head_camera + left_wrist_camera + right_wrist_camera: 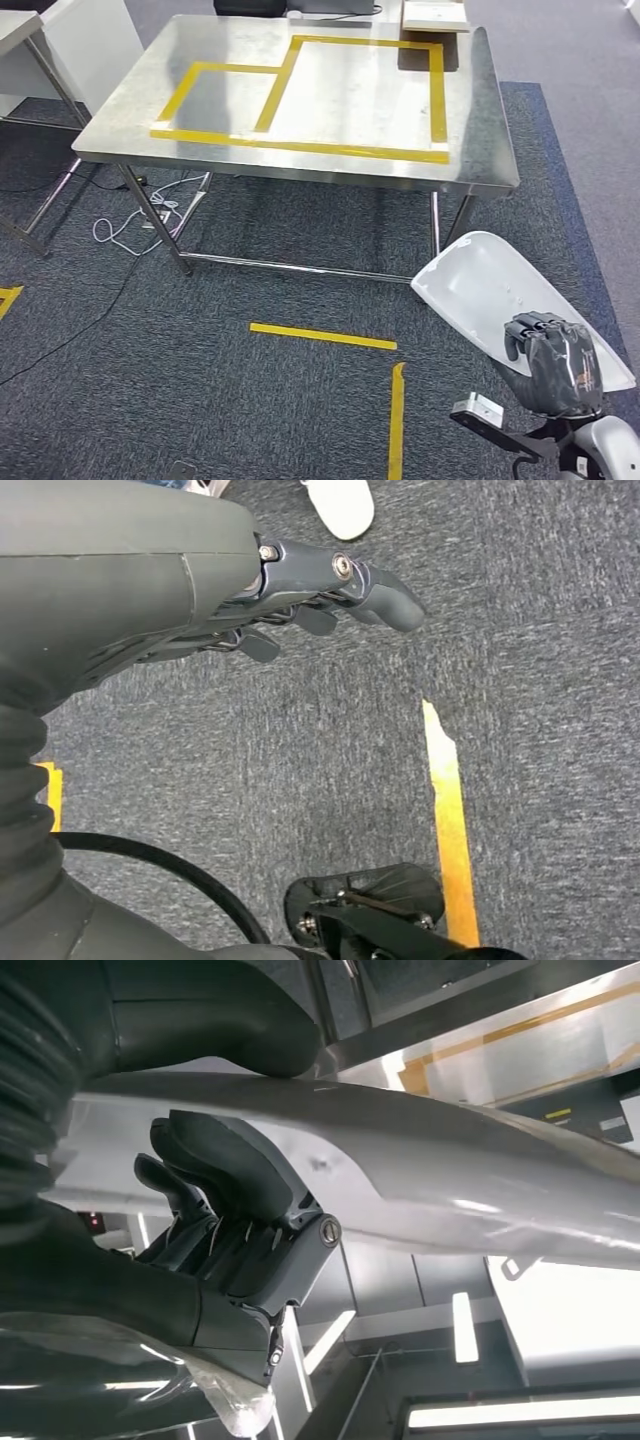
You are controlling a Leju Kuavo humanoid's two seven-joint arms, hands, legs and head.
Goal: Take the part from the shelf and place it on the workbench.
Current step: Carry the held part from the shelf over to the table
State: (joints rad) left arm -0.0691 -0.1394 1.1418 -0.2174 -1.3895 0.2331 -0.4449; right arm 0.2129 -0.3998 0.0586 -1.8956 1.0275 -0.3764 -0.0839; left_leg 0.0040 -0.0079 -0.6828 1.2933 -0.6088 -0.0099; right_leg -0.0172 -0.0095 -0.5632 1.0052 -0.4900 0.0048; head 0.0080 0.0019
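Observation:
The part (483,290) is a large white curved panel, held low at the lower right of the head view, in front of the workbench's right legs. My right hand (555,360) grips its near edge, dark fingers curled over the rim. In the right wrist view the same hand (234,1220) clamps the panel (468,1170) between thumb and fingers. The steel workbench (483,120) stands ahead, its top marked with yellow tape rectangles (302,100). My left hand (317,590) hangs over the carpet with its fingers stretched out, holding nothing.
A flat pale box (434,15) lies at the bench's far right corner. White cables (143,215) trail on the carpet under the bench's left side. Yellow floor tape (324,337) marks the carpet before the bench. A person's white shoe (343,505) is near my left hand.

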